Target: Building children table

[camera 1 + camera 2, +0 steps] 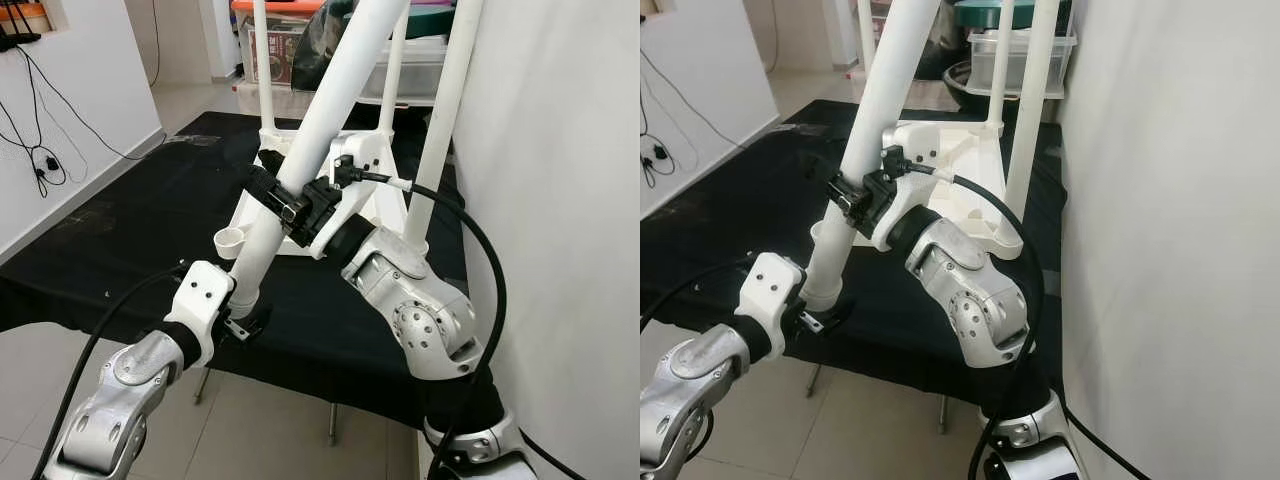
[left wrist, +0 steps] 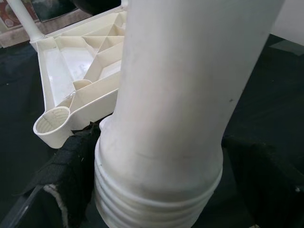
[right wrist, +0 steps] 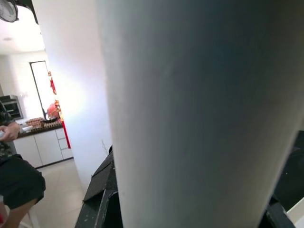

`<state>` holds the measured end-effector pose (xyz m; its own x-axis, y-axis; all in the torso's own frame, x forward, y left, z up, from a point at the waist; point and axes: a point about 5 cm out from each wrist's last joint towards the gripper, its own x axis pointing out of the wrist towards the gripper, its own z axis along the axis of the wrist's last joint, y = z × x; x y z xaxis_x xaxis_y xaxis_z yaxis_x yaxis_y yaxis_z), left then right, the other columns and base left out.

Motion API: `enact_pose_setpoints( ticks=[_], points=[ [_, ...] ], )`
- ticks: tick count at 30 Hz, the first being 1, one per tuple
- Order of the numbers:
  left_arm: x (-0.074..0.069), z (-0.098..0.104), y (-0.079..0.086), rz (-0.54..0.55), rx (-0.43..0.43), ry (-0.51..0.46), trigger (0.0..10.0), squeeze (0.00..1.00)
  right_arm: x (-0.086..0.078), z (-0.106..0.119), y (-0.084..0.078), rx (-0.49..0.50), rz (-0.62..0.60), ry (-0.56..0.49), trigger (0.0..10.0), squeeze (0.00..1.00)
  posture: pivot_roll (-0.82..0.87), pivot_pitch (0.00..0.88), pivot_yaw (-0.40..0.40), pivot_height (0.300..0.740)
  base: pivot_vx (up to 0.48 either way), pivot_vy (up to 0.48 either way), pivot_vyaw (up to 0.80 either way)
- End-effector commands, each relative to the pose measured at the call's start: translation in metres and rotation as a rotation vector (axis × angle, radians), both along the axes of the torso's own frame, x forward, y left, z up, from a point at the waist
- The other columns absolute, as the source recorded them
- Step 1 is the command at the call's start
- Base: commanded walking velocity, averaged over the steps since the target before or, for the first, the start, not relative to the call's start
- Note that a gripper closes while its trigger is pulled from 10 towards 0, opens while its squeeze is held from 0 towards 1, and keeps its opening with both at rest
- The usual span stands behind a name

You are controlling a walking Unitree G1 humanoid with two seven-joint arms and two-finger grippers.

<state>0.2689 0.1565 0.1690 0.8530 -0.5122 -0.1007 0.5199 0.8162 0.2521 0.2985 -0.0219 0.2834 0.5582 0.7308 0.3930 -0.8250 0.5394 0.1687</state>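
Both grippers clamp one loose white table leg (image 1: 330,120), held at a slant over the black-covered work surface (image 1: 130,230). Left gripper (image 1: 243,318) grips the bottom, right at the threaded end (image 2: 156,209); its padded fingers (image 2: 71,166) sit either side of the ribbed collar. Right gripper (image 1: 292,205) pinches the leg higher up, about mid-shaft, jaws narrow around the tube.

Tabletop (image 1: 352,190) lies upside down on the cloth just behind, ribbed underside up. Other legs (image 1: 447,110) already stand in their corners. The empty corner socket (image 1: 231,241) sits just beside the threaded end, still apart from it.

Handling, my read: leg is a hollow plastic tube, light and stiff, but smooth and round, so it can twist or slide in a pinch grip. The two-point hold looks right: low grip steers the thread, mid grip controls tilt. Avoid squeezing on the threads themselves. The tabletop is light too and will likely skate on the cloth if the leg pushes in sideways, so come in straight along the socket axis.

Person (image 3: 12,161) sits in the room's background, well apart.
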Motion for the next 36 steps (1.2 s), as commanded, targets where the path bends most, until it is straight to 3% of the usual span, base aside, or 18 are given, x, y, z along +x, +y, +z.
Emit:
enact_pose_setpoints(
  ticks=[1,2,3,10,20,21,24,25,28,29,30,31,36],
  points=[
    [0.000,-0.005,-0.004,-0.033,0.017,0.017,6.6,0.00,-0.007,0.011,0.001,0.059,0.020,-0.053,0.0,0.00,0.06,0.000,0.007,0.740,0.000,0.000,0.00],
    [0.003,-0.003,-0.006,-0.041,0.024,-0.004,0.9,0.00,-0.008,0.010,0.001,0.058,0.022,-0.052,0.0,0.00,0.06,0.000,0.005,0.740,0.000,0.000,0.00],
    [0.005,-0.001,-0.009,-0.049,0.022,-0.024,0.0,0.00,-0.008,0.009,0.002,0.057,0.024,-0.050,0.0,0.00,0.06,0.000,0.003,0.740,0.000,0.000,0.00],
    [0.004,0.006,-0.019,-0.096,0.004,-0.100,0.0,0.00,-0.009,0.005,0.002,0.056,0.027,-0.034,0.0,0.00,0.06,0.000,0.000,0.740,0.000,0.000,0.00],
    [0.001,-0.003,-0.020,-0.097,0.026,-0.077,0.0,0.00,-0.006,0.001,0.001,0.070,0.011,0.008,0.0,0.00,0.06,0.000,-0.004,0.740,0.000,0.000,0.00],
    [0.001,-0.006,-0.020,-0.091,0.036,-0.060,10.0,0.00,-0.006,0.000,0.001,0.070,0.005,0.014,8.1,0.00,0.06,0.000,-0.003,0.740,0.000,0.000,0.00],
    [0.001,-0.006,-0.020,-0.091,0.036,-0.060,10.0,0.00,-0.006,0.000,0.001,0.070,0.005,0.014,8.1,0.00,0.06,0.000,-0.003,0.740,0.000,0.000,0.00],
    [0.000,-0.010,-0.020,-0.090,0.057,-0.050,10.0,0.00,-0.002,-0.001,-0.001,0.076,-0.016,0.039,10.0,0.00,0.06,0.000,-0.003,0.740,0.000,0.000,0.00],
    [0.000,-0.011,-0.020,-0.086,0.063,-0.051,10.0,0.00,-0.001,-0.002,-0.002,0.078,-0.024,0.050,10.0,0.00,0.06,0.000,-0.003,0.740,0.000,0.000,0.00],
    [0.001,-0.011,-0.020,-0.079,0.070,-0.059,10.0,0.00,0.001,-0.003,-0.004,0.086,-0.035,0.060,10.0,0.45,0.06,0.000,-0.004,0.740,0.000,0.000,0.00],
    [0.001,-0.011,-0.020,-0.079,0.070,-0.059,10.0,0.00,0.001,-0.003,-0.004,0.086,-0.035,0.060,10.0,0.45,0.06,0.000,-0.004,0.740,0.000,0.000,0.00],
    [0.003,-0.011,-0.018,-0.058,0.083,-0.067,10.0,0.00,0.002,-0.004,-0.005,0.090,-0.043,0.074,10.0,1.00,0.06,0.000,-0.003,0.740,0.000,0.000,0.00],
    [0.008,-0.009,-0.014,-0.008,0.121,-0.091,10.0,0.00,0.005,-0.008,-0.006,0.112,-0.060,0.125,10.0,1.00,0.06,0.000,-0.002,0.740,0.000,0.000,0.00]
  ],
)
